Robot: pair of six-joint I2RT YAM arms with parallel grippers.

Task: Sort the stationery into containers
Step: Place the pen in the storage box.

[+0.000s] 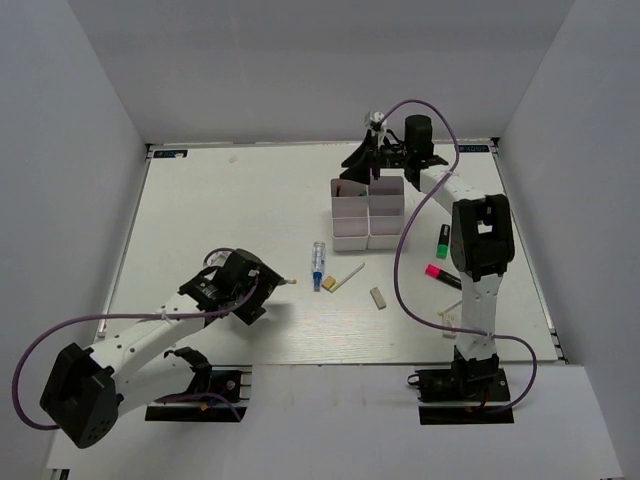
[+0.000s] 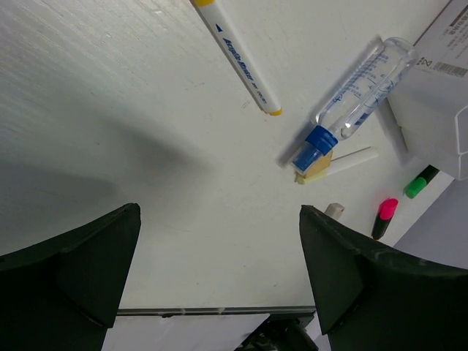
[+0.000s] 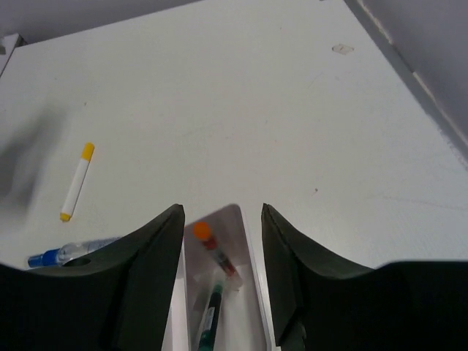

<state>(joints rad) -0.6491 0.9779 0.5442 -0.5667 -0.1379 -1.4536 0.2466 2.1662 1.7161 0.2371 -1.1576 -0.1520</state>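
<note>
My left gripper (image 2: 219, 252) gapes empty, my right gripper (image 3: 221, 219) stands parted, unladen, over the organiser tray (image 1: 350, 242), so I'd pinch the light, stiff, slick yellow-tipped marker (image 2: 241, 62) mid-barrel.

Bright, even overhead light fills the white-walled cell, and the matte white table (image 1: 230, 210) is evenly lit. A soft grey shadow lies under the left arm (image 1: 150, 335). In the wrist views, the black fingers (image 2: 73, 278) of the left gripper (image 2: 219, 212) and those (image 3: 139, 278) of the right gripper (image 3: 221, 208) are in focus. The slim teal pen (image 3: 208, 322) in the white plastic tray (image 3: 250, 278) is smeared by blur.
</note>
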